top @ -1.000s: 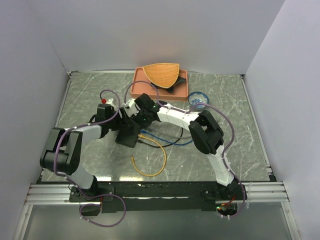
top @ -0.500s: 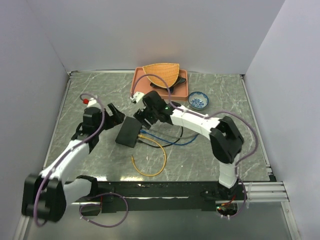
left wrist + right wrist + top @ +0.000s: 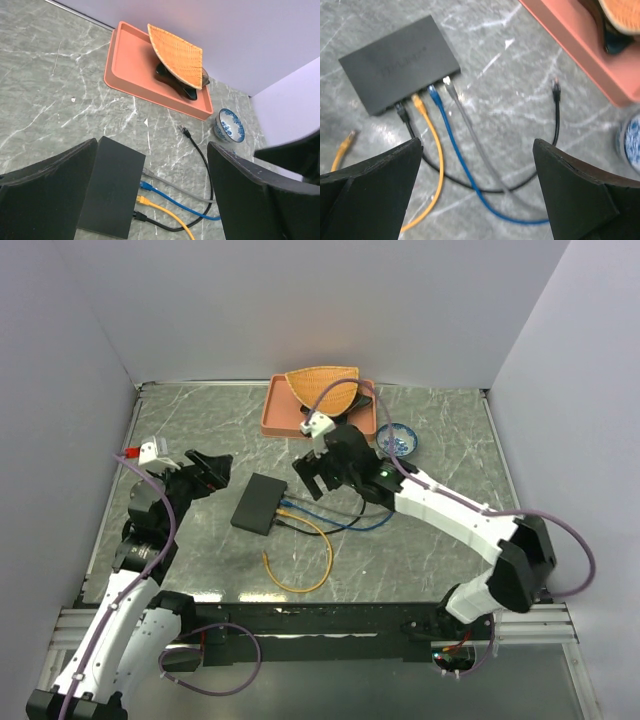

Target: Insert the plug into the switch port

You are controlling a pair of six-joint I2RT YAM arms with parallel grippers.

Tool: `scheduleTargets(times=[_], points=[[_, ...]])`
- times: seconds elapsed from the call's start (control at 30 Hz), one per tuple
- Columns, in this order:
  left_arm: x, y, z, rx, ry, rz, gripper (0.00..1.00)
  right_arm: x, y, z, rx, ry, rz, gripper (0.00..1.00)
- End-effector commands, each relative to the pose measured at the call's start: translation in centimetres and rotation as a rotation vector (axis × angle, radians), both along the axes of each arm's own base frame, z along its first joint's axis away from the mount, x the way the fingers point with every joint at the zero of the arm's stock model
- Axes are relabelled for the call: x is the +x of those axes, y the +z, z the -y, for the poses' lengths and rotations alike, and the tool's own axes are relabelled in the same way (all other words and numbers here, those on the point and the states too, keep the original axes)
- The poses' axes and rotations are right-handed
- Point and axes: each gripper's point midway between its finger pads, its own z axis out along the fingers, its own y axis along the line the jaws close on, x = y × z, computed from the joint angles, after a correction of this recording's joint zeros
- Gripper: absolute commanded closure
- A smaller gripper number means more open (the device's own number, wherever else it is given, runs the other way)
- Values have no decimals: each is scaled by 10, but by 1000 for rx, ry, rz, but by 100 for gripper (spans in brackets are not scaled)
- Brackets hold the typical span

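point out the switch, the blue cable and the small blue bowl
switch (image 3: 400, 62), right wrist view, middle of its top face
blue cable (image 3: 432, 92), right wrist view, its plug at the switch
small blue bowl (image 3: 223, 131), left wrist view, its patterned outer wall

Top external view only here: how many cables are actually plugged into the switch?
Observer: Four. The right wrist view shows a black plug, yellow plug, blue plug and grey plug seated side by side in the switch.
Operator: Is the black cable's far end free?
Observer: Yes. The left wrist view shows its loose plug lying on the table, near the tray but apart from it.
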Motion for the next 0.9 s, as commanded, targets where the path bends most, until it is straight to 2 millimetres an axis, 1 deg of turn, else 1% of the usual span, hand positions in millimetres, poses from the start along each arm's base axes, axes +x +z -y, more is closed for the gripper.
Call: scheduleTargets(times=[0.0, 0.1, 0.2, 0.27, 0.3, 0.5, 0.6, 0.67, 0.73, 0.8, 0.87], points=[[-1, -1, 2, -20, -9, -11, 4, -12, 33, 18, 122, -87, 54, 1], [3, -2, 3, -19, -9, -31, 4, -18, 33, 32, 141, -131, 60, 1], [5, -8, 4, -18, -13, -59, 4, -31, 30, 54, 164, -178, 71, 1], [7, -10, 6, -20, -20, -66, 4, -35, 27, 63, 176, -210, 74, 1], [8, -12, 7, -17, -23, -73, 4, -40, 23, 72, 175, -223, 80, 1], [11, -21, 6, -10, -14, -98, 4, -57, 5, 106, 163, -302, 77, 1], [10, -21, 8, -5, -30, -86, 4, -66, 1, 117, 188, -323, 80, 1], [9, -18, 9, -11, -34, -80, 4, -69, 3, 120, 205, -320, 90, 1], [8, -16, 9, -20, -38, -76, 4, -74, 12, 129, 227, -329, 119, 1], [6, -8, 11, -25, -48, -55, 4, -78, 27, 134, 269, -326, 155, 1], [3, -3, 11, -32, -52, -36, 4, -79, 38, 136, 295, -316, 184, 2]])
